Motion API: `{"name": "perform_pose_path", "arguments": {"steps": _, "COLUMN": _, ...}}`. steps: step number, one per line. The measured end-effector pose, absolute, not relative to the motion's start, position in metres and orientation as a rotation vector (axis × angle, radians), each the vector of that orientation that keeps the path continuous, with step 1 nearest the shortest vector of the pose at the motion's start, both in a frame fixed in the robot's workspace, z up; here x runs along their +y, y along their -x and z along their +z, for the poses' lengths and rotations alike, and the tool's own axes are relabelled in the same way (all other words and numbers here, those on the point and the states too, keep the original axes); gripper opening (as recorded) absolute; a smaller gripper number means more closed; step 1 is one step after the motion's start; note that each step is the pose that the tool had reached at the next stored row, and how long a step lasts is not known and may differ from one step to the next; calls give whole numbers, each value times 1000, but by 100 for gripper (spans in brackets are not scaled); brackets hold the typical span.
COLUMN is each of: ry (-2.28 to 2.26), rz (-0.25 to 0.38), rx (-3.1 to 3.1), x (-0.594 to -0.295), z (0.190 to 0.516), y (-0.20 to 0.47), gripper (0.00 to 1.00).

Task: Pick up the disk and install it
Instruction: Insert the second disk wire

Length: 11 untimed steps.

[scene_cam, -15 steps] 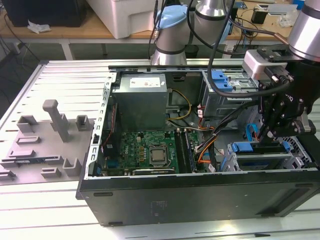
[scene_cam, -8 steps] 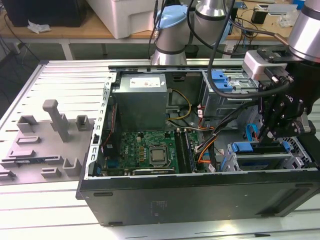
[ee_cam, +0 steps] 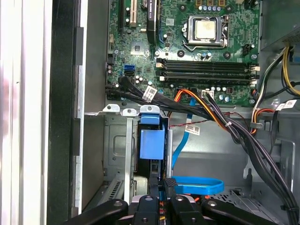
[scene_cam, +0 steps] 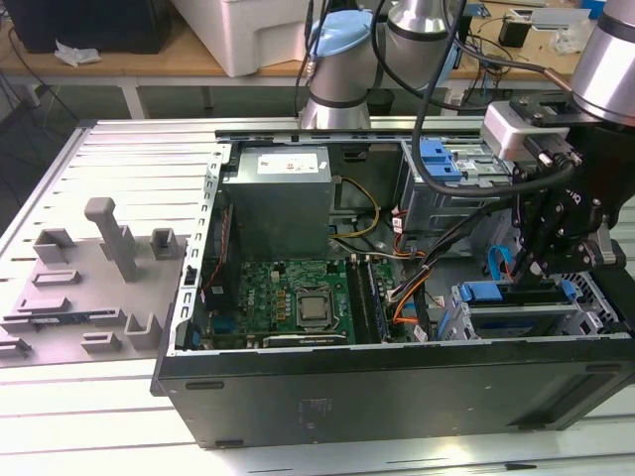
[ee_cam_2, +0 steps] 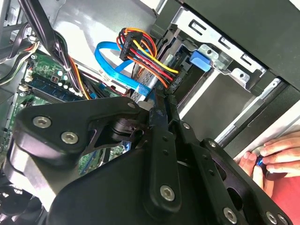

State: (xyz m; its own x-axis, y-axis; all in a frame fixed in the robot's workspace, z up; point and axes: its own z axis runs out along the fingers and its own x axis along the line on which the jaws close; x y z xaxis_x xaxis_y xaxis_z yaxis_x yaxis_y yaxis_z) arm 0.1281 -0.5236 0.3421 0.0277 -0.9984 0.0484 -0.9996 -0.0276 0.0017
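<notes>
The disk point(scene_cam: 488, 294) stands on edge inside the front drive cage point(scene_cam: 516, 319) at the exterior view's right end of the open computer case. Its blue carrier tab point(ee_cam: 152, 142) faces up in the first wrist view, with the dark drive body under it. My gripper point(scene_cam: 533, 266) hangs right above the cage. Its fingertips point(ee_cam: 155, 186) are pressed close together at the disk's end, and I see nothing between them. In the second wrist view the gripper point(ee_cam_2: 161, 101) tapers to a shut point beside the coloured power plug point(ee_cam_2: 136, 40).
Blue data cables point(ee_cam: 194, 185) and black and orange wire bundles point(ee_cam: 220, 119) run close by the cage. The motherboard point(scene_cam: 298, 297) lies in the middle, the grey power supply point(scene_cam: 278, 193) behind it, and a blue latch point(scene_cam: 437, 159) sits on the rear cage. A person's hand point(ee_cam_2: 276, 157) rests by the case edge.
</notes>
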Motion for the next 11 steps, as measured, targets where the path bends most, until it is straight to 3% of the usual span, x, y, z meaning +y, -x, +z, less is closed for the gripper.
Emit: {"name": "perform_pose_path", "arguments": {"steps": 11, "ry": -2227, "rz": 52, "rx": -2166, "x": -524, "z": 340, "y": -128, "gripper": 16}}
